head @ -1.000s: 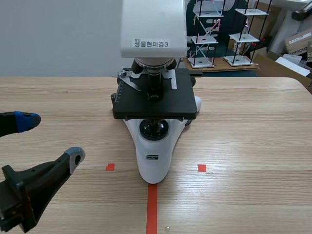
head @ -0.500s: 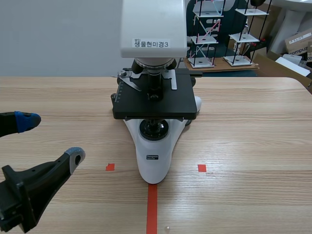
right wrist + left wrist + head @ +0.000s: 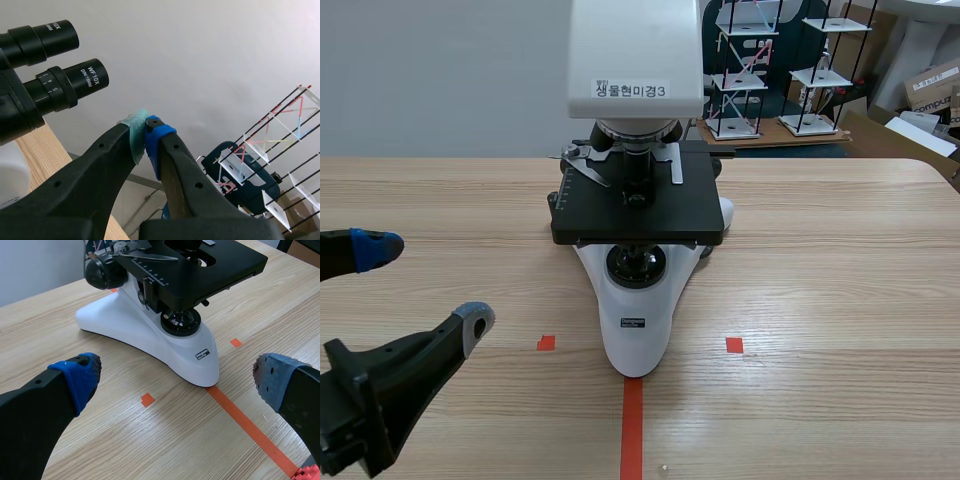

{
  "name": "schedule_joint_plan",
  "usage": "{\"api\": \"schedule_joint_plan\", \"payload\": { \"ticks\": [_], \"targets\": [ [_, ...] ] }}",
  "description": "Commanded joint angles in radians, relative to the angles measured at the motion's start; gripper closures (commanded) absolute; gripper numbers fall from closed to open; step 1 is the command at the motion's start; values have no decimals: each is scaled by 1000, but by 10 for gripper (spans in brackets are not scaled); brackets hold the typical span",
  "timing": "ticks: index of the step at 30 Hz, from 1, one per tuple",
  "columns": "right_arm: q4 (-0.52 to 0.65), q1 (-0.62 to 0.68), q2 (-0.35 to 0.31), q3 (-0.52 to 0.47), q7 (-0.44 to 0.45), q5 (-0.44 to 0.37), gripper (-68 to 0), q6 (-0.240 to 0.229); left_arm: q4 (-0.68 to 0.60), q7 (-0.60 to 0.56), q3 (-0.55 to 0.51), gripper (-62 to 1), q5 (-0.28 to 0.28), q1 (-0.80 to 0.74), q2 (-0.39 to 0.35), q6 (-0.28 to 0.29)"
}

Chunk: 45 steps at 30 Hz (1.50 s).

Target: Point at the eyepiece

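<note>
A white microscope (image 3: 635,330) with a black stage (image 3: 638,205) stands at the table's middle; its head (image 3: 635,55) carries a label, and the eyepieces are cut off above the scene view. In the right wrist view two black eyepieces (image 3: 67,85) marked WF10X sit just beside my right gripper (image 3: 146,125), whose fingers are shut with pads touching, tips a short gap from the nearer eyepiece. My left gripper (image 3: 420,285) rests low at the near left, open; in the left wrist view (image 3: 172,377) it faces the microscope base (image 3: 170,347).
Orange-red tape marks (image 3: 632,425) lie on the wooden table in front of the microscope. Behind the table stand wire model racks (image 3: 745,70) and cardboard boxes (image 3: 930,85). The table's right half holds nothing else.
</note>
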<state>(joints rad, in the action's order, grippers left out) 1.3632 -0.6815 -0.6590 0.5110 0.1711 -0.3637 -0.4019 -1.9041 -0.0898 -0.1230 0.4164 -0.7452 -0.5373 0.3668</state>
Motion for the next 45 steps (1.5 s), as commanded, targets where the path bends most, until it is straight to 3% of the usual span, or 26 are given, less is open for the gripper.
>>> {"api": "schedule_joint_plan", "payload": {
  "ticks": [1,45],
  "targets": [
    [15,-22,-11,-5,11,-10,-11,7,-21,-17,-1,-623,7,-5,5,-5],
    [15,-22,-12,-6,37,-6,-11,8,-21,-17,-1,-623,7,-5,5,-5]
  ]
}}
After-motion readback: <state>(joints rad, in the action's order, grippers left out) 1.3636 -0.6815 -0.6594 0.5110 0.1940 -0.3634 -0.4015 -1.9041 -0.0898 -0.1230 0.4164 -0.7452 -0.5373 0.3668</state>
